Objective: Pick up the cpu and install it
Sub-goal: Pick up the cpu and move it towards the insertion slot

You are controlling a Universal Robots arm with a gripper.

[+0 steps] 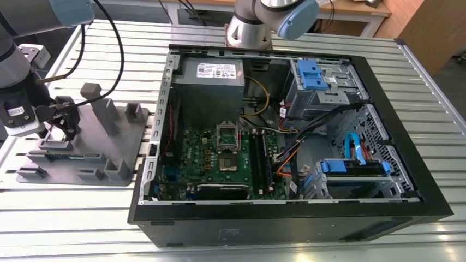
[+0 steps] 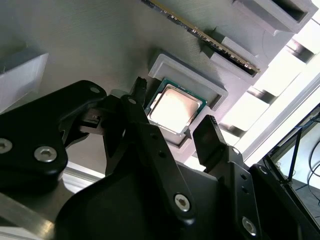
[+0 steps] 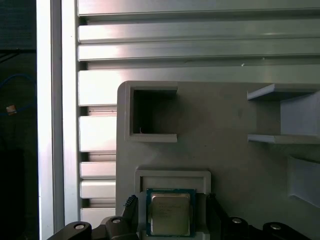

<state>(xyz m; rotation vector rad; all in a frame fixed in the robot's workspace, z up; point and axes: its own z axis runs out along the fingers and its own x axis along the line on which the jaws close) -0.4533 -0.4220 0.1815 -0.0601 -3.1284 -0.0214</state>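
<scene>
2 fingers (image 2: 207,134) of your gripper (image 2: 174,106) are standing apart, straddling the cpu (image 3: 170,215), which is lying flat in its recess on the grey holder (image 1: 125,136), outside the open computer case (image 1: 291,218).

Bright even light; glare on cpu (image 2: 175,107) lid and table (image 3: 200,35) slats; claw (image 2: 175,102) dark, shadowed.

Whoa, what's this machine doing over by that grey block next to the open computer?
A robot arm is poised over the grey plastic holder beside the open computer case. Its jaws stand open on either side of the cpu, which lies flat in its recess in the holder, not yet lifted.
</scene>
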